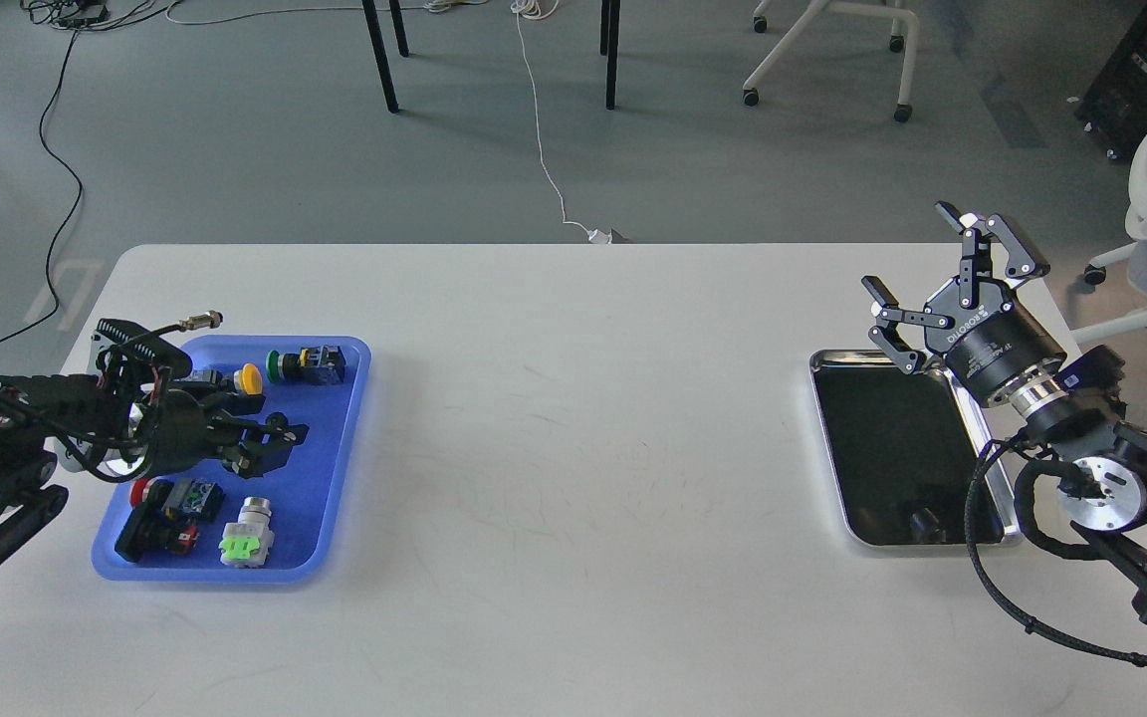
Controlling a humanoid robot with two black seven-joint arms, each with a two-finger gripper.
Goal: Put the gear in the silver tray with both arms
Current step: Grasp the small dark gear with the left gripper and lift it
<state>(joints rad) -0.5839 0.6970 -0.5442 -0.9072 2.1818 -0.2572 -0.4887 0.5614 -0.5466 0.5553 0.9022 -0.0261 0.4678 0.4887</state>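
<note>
A: Progress check. The shallow rectangular shiny metal silver tray (907, 453) sits at the table's right end, its dark mirror bottom bare except for reflections. I judge nothing delivered yet.

B: And the gear?

A: All in the blue plastic tray (340, 438) at the left end of the white table (573, 478): a yellow-capped push button (247, 378), a green-capped switch with a black body (307, 365), a red-and-black switch unit (167, 510), a grey part with a bright green tab (248, 535). The two trays are well apart.

B: Left gripper?

A: The black left gripper (280, 441) hangs over the middle of the blue tray, pointing right. Dark on dark; I cannot tell whether its fingers are spread or pinching anything.

B: Right one?

A: The black claw-like right gripper (942, 269) is raised near the far right corner of the silver tray, fingers spread wide, holding nothing.

B: So what's left?

A: By my reading, nearly everything: pick a part from the blue tray, carry it across the table, likely hand it over, set it in the silver tray.
</note>
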